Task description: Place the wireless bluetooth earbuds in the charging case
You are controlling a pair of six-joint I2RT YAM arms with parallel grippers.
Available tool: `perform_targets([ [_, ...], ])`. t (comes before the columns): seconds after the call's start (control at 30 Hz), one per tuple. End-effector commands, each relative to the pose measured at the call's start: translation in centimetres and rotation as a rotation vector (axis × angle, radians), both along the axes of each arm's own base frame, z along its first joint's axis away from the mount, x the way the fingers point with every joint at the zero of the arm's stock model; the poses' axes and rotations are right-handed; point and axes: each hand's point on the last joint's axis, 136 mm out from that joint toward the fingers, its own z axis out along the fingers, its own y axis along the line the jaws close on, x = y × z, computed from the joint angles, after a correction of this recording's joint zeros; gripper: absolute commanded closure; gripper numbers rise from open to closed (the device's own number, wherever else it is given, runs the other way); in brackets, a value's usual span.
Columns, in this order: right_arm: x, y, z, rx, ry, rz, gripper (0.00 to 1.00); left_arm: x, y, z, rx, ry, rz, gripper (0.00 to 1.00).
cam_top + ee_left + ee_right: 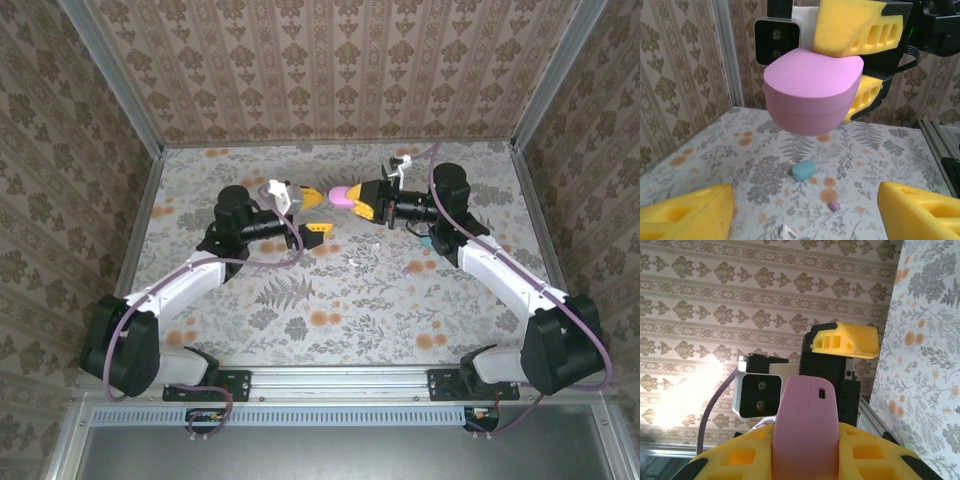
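Note:
My right gripper (362, 202) is shut on a closed pink charging case (345, 195), held in the air above the table. The case (805, 425) stands pinched between that gripper's yellow fingers (875, 455). My left gripper (314, 213) faces it, open and empty, its fingers (690, 212) spread wide just short of the pink case (812, 92). On the table below lie a pink earbud (834, 205) and a white earbud (786, 231), both loose and apart from either gripper.
A closed teal case (804, 170) lies on the floral table (715, 155) beyond the two earbuds. Patterned walls with metal posts (727, 55) enclose the table on three sides. Both arms meet near the table's far middle.

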Motion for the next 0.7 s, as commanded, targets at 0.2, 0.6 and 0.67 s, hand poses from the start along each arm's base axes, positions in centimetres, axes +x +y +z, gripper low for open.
perform_targets([
  [0.2, -0.1, 0.4, 2.8, 0.060, -0.050, 0.052, 0.72, -0.6, -0.8, 5.5, -0.186, -0.076, -0.082, 0.32],
  [0.6, -0.3, 0.6, 4.0, 0.097, -0.073, 0.079, 0.72, -1.2, -1.7, 6.2, -0.210, -0.052, -0.184, 0.38],
  [0.67, -0.4, 0.6, 4.2, 0.102, -0.078, 0.082, 0.72, -1.3, -1.7, 6.2, -0.207, -0.050, -0.189, 0.39],
])
